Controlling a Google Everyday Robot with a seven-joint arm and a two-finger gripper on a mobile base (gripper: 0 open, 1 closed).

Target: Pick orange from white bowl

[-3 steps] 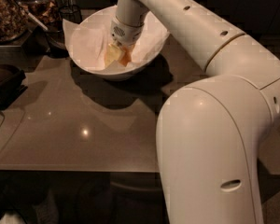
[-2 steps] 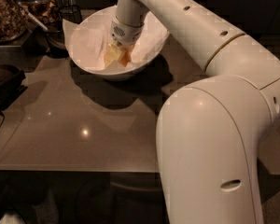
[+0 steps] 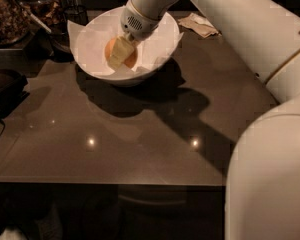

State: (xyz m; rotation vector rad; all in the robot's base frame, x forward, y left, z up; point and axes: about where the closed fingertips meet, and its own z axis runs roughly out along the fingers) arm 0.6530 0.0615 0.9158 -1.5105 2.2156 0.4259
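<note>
1. Since the earlier frames, the robot's white arm (image 3: 230, 14) has drawn back toward the right edge of the view. Its bulky lower part now fills only the bottom right corner, and more of the bench (image 3: 140, 144) shows.
2. More of the orange (image 3: 110, 49) also shows than a second ago, bulging out on both sides of the gripper (image 3: 117, 58).
3. The white bowl (image 3: 165, 44) has kept its place at the far side of the bench, left of centre, with its crinkled paper lining (image 3: 87, 39) poking above the rim.
4. The gripper reaches down into the bowl from the upper right, its pale tip lying across the front of the orange.
5. The gripper has closed, but I cannot tell whether it has hold of the fruit, because its tip overlaps the orange from this angle.
6. The orange is inside the bowl, low on the paper lining.
7. Dark glass jars (image 3: 7, 11) stand at the far left corner, just beside the bowl.
8. A crumpled scrap of paper (image 3: 201, 25) lies on the bench to the right of the bowl, apart from it.
9. A dark object (image 3: 5, 86) sits at the left edge of the bench.
</note>
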